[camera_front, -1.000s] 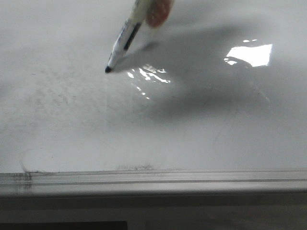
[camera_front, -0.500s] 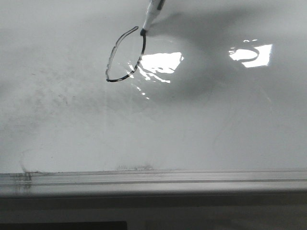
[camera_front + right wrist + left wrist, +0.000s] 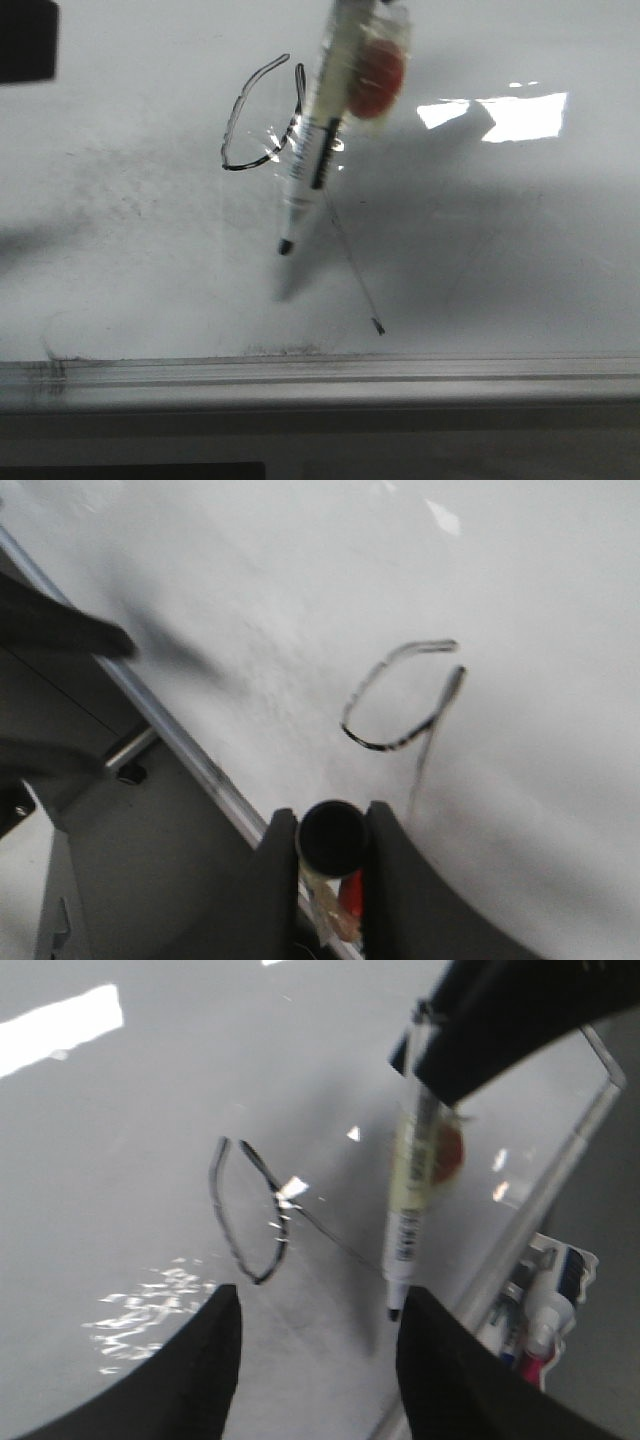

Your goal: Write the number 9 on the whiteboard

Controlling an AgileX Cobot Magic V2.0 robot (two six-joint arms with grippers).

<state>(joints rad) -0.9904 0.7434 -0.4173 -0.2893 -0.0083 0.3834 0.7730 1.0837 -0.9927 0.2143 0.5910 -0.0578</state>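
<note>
The number 9 [image 3: 245, 166] is drawn in thin black on the whiteboard [image 3: 150, 270]: a slanted loop and a long faint tail that ends in a dot [image 3: 378, 327] near the rail. It also shows in the left wrist view [image 3: 222, 1215] and the right wrist view [image 3: 390, 745]. My right gripper [image 3: 331, 835] is shut on a white marker [image 3: 310, 160]. The marker's black tip [image 3: 286, 246] hangs just above the board, left of the tail, with its shadow below it. My left gripper [image 3: 315, 1360] is open and empty, low over the board near the marker [image 3: 412, 1210].
A grey metal edge rail [image 3: 320, 372] runs along the board's near side. Grey smudges [image 3: 110, 200] lie left of the 9 and a glare patch [image 3: 520, 115] to its right. A holder with several pens [image 3: 540, 1305] sits beyond the rail.
The marker left the loop open at the top, drew the tail down towards the rail, then came off the board. It now hangs lower and nearer the camera. A dark shape has appeared at the top left.
</note>
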